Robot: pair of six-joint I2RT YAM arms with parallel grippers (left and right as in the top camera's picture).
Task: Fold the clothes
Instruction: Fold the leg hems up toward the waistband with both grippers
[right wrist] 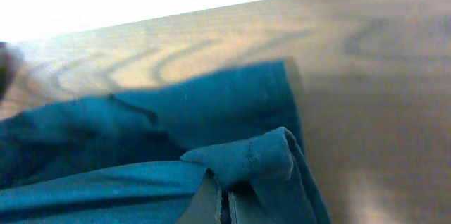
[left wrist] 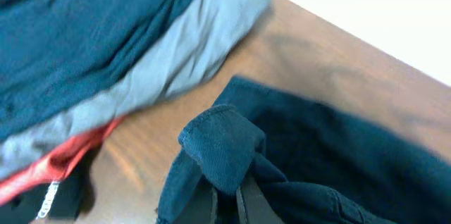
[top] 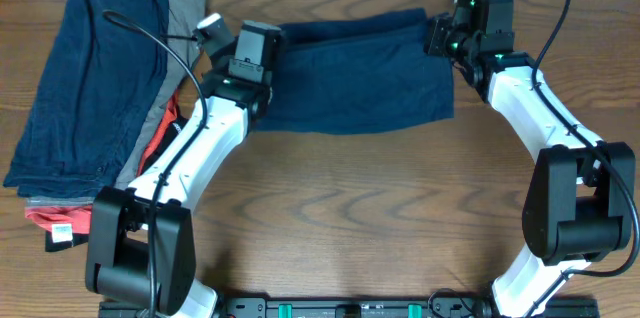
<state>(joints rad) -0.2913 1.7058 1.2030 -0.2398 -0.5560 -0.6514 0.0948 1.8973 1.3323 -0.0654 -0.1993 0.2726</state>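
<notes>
Navy shorts (top: 360, 73) are held up over the table (top: 380, 208), far side. My left gripper (left wrist: 227, 199) and right gripper (right wrist: 222, 206) each clamp an end. I should move both ends level, fabric taut.

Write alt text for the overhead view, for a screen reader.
Navy shorts are held up over a wooden table by the left gripper at their left end and the right gripper at their right end. A stack of navy, grey and orange-red clothes lies along the table's left side.
</notes>
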